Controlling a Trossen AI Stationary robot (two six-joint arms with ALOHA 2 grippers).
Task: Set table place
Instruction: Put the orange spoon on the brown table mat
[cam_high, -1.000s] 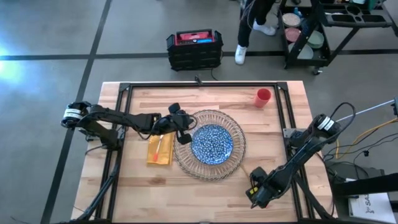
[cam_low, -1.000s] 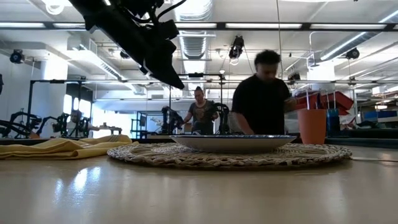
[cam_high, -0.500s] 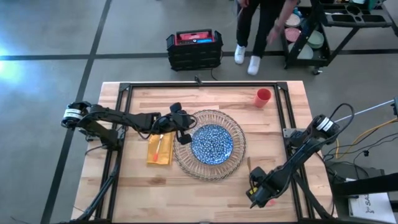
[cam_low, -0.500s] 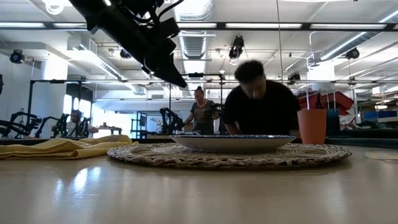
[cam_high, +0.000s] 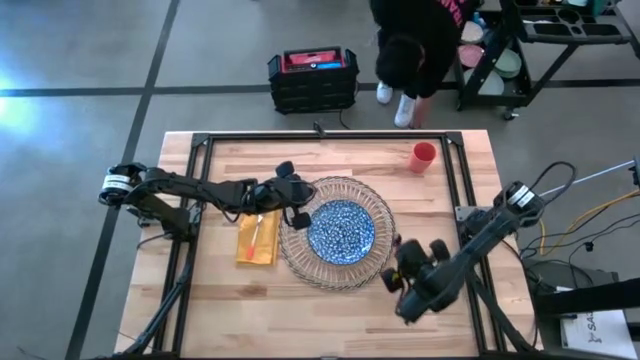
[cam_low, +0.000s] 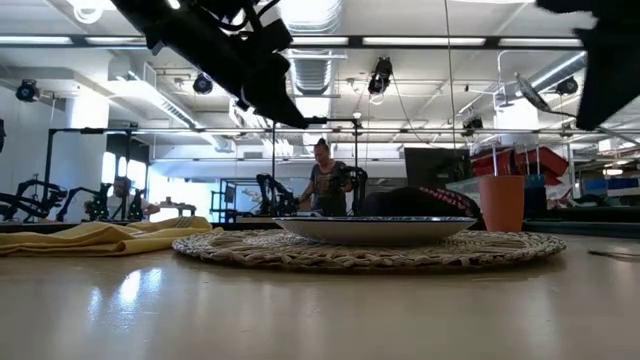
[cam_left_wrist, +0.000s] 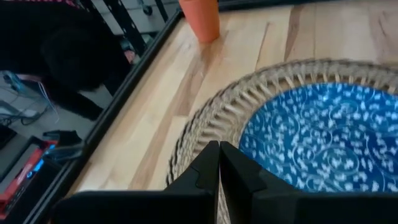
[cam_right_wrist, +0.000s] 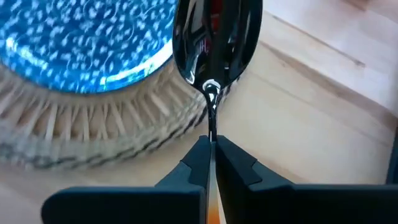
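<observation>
Fingers: your right gripper pinches a spoon; left gripper closed, empty, over the charger's rim.
Spoon: beside the plate.
Placement: lower it flat onto bare table, clear of the charger.

Materials and finish, place setting

Spoon: polished mirror-bright metal. Plate: glossy blue-patterned glaze. Charger: ribbed, woven-looking. Napkin: matt yellow cloth. Worktop: smooth light wood.
</observation>
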